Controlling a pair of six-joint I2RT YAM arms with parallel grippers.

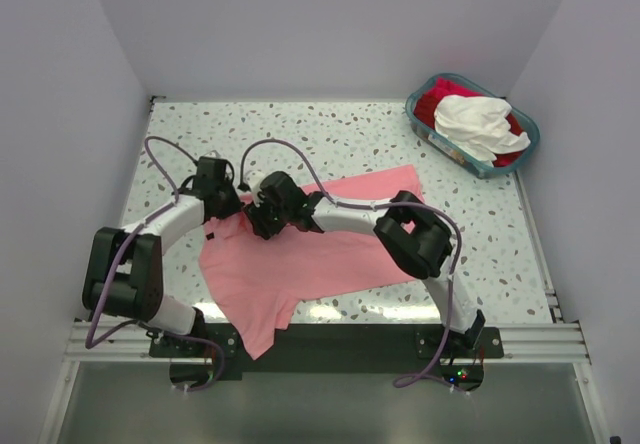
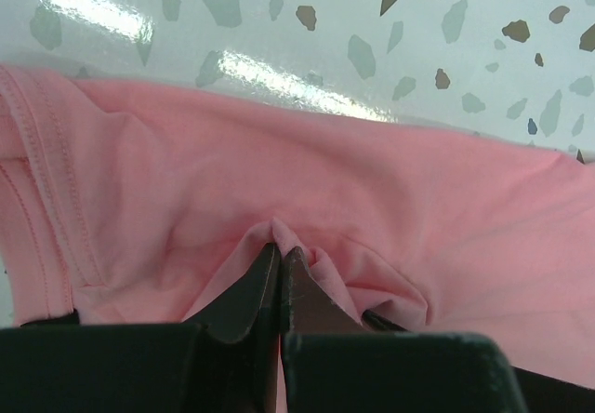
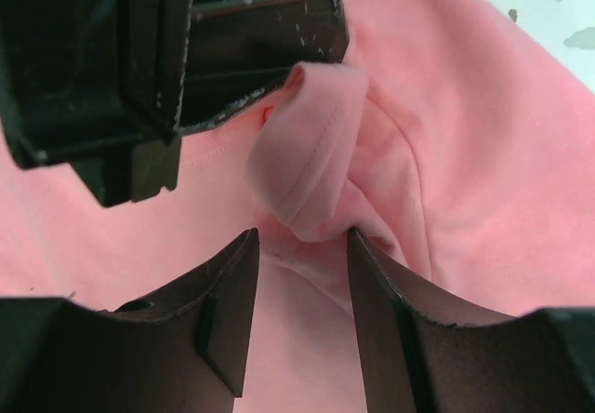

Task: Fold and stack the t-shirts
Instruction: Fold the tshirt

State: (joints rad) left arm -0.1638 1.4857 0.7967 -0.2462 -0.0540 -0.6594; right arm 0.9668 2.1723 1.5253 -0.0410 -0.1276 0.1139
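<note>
The left claw (image 2: 280, 251) is clamped tight on a small raised pinch of the salmon-pink t-shirt (image 2: 390, 208). The cloth puckers up around its two dark fingertips, and a stitched hem runs just to their left. Beyond the tips the shirt's edge gives way to the speckled bench (image 2: 279, 22). From above, the left claw (image 1: 222, 202) and the right claw (image 1: 262, 214) sit close together over the shirt's left far part. The salmon-pink t-shirt (image 1: 310, 259) lies spread under them, reaching away to the right of both claws. One flap on their near side droops over the bench's (image 1: 350, 134) front edge. The right claw (image 3: 302, 238) stands partly parted. A hemmed fold of the salmon-pink t-shirt (image 3: 316, 143) hangs from the left claw's black body (image 3: 186, 50) just ahead of it. The fold's lower end dips between the right claw's fingers (image 3: 228, 292), with a gap showing on the left side, so nothing is gripped there. Well away from both claws, at the far right corner, a teal-blue basket (image 1: 425, 129) holds a crumpled white t-shirt (image 1: 475, 124) on top of a red t-shirt (image 1: 440, 92).
</note>
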